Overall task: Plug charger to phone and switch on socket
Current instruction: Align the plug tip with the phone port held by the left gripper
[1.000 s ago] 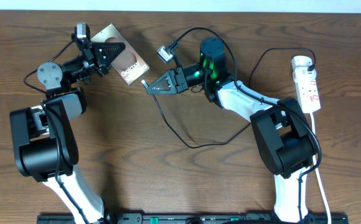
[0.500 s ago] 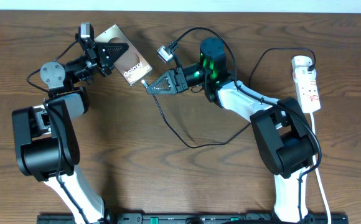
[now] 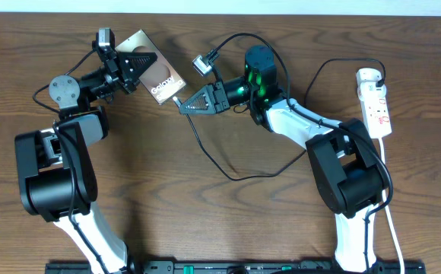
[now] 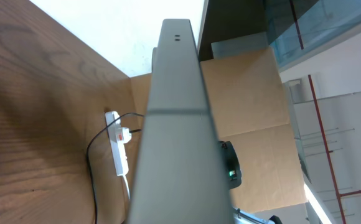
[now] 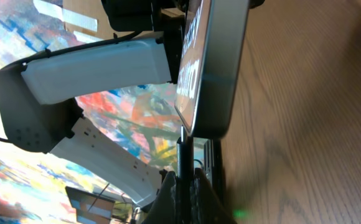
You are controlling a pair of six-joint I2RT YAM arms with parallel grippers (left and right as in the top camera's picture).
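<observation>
Over the counter [image 3: 205, 228], far left of centre: the phone [image 3: 163, 80] is held off the wood, tilted, bronze back with white lettering facing up. The left tool [image 3: 146, 58] is clamped on its upper end, jaws closed tight against the body. Left wrist view shows only the phone's [image 4: 174, 124] thin edge, running straight away from the camera and filling the middle of the view.

Right tool [image 3: 181, 106]: jaws pinched fully together on the tip end of the charger [image 3: 236, 178], pointed at the middle of the phone's bottom edge. From overhead, tip and mid-edge meet or nearly meet. In the right wrist view the thin black tip of the charger [image 5: 180, 155] rises from the right tool [image 5: 182, 186] up to the phone's [image 5: 215, 56] bottom edge. Cannot tell whether it is seated in the port or only touching.

Cable: black, trails from the right tool down in a loose loop across mid-counter, then back toward the right side.

Socket [image 3: 378, 114]: white strip lying flat at the far right edge, well apart from both tools, red switch marks visible, white cord running toward the near edge. The round white adapter [image 3: 367, 76] sits at its far end. Switch position too small to read. The socket [image 4: 118, 152] also shows beyond the phone in the left wrist view.
</observation>
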